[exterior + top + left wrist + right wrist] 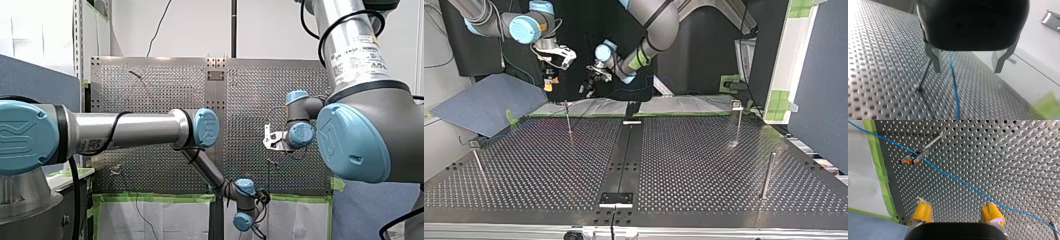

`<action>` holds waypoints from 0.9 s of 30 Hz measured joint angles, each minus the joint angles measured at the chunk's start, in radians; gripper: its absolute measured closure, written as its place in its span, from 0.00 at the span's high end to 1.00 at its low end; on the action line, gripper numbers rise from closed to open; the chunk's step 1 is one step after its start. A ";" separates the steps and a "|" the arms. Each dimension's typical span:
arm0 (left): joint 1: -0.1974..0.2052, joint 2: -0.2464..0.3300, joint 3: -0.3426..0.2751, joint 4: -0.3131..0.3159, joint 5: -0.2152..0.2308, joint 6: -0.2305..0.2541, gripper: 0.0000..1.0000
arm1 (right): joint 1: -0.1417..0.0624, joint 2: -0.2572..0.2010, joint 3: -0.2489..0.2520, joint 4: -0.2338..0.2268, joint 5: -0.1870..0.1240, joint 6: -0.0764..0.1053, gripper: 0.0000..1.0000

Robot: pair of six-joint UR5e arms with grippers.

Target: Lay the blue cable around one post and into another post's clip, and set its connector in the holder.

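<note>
A thin blue cable (958, 180) crosses the perforated table (1010, 157) slantwise and passes through the orange-tipped clip of a post (913, 157). It runs just ahead of my right gripper (958, 211), whose yellow pads (923, 211) stand apart, open and holding nothing. In the left wrist view the blue cable (953, 80) hangs loose between the metal fingers (934, 58) of my left gripper (968, 67), which is open. A thin post (923, 76) stands beside that gripper. A black holder (616, 198) sits at the table's near edge in the top view.
Several thin posts (768, 175) stand on the table in the top view, one under my right gripper (547, 80). My left gripper (588, 87) hovers beyond the far edge. Green tape (883, 182) lines the table's edge. A blue-grey panel (489, 102) lies at the left.
</note>
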 joint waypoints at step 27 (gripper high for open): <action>0.020 0.000 0.071 0.043 -0.135 0.100 1.00 | 0.000 0.000 0.000 0.001 0.000 -0.007 0.98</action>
